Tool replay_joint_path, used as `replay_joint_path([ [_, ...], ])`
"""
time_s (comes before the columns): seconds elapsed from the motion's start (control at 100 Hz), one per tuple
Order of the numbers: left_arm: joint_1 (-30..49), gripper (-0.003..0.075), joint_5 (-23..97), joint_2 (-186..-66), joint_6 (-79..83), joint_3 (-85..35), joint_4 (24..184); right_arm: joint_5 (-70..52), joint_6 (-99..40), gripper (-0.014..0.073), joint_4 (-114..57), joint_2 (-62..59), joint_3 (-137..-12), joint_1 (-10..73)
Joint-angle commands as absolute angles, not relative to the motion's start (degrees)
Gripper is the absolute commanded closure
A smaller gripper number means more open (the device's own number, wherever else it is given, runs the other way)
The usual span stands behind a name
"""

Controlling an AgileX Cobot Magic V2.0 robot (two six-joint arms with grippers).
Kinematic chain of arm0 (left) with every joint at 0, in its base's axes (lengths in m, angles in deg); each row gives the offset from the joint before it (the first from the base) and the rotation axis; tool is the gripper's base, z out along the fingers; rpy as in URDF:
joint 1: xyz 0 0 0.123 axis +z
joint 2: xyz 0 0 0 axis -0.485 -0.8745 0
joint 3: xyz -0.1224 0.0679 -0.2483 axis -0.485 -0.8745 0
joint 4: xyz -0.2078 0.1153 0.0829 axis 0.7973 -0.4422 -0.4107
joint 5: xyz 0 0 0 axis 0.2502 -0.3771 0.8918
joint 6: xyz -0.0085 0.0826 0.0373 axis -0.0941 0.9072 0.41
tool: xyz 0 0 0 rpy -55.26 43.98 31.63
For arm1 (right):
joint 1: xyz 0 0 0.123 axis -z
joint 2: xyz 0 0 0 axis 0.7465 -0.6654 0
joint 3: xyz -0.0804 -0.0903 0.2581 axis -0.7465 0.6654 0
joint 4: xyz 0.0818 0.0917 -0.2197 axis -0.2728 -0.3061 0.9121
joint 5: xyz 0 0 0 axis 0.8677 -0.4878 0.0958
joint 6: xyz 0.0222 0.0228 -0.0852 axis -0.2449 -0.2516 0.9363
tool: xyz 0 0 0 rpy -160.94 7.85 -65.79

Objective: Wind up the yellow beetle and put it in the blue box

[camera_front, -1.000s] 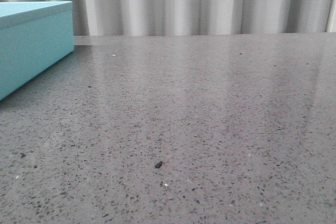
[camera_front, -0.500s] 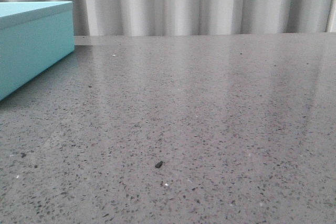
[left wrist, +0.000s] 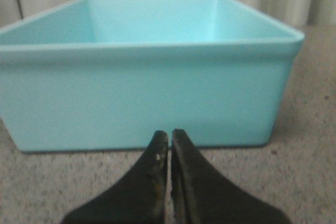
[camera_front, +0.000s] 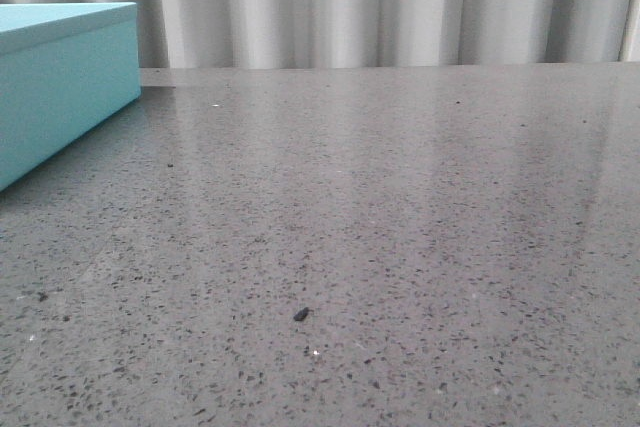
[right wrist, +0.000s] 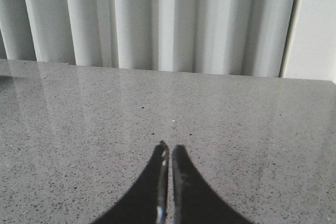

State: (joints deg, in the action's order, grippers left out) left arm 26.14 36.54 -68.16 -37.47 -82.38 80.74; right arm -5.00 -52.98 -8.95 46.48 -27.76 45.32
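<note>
The blue box [camera_front: 60, 82] stands at the far left of the grey speckled table in the front view. In the left wrist view it [left wrist: 142, 98] fills the frame, open at the top, its inside empty as far as I can see. My left gripper [left wrist: 169, 135] is shut and empty, low over the table just in front of the box's near wall. My right gripper [right wrist: 170, 148] is shut and empty above bare table. The yellow beetle is not in any view. Neither gripper shows in the front view.
The grey speckled table [camera_front: 380, 207] runs back to a white pleated curtain [camera_front: 380, 2]. A small dark speck [camera_front: 300, 315] lies on the table near the front. The table's far edge shows in the right wrist view [right wrist: 210, 74].
</note>
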Motion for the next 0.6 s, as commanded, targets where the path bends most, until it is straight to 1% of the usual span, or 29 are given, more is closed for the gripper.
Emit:
replay_joint_path([
  [0.0,26.47,0.0741,34.14,-66.26,-38.69,-83.87,80.40,-0.23,-52.71,0.0635,-8.28,46.04,-29.36,45.38],
  [0.59,26.47,0.0741,33.87,-66.26,-38.69,-83.87,80.50,-0.35,-52.71,0.0635,-8.28,46.04,-29.36,45.38],
])
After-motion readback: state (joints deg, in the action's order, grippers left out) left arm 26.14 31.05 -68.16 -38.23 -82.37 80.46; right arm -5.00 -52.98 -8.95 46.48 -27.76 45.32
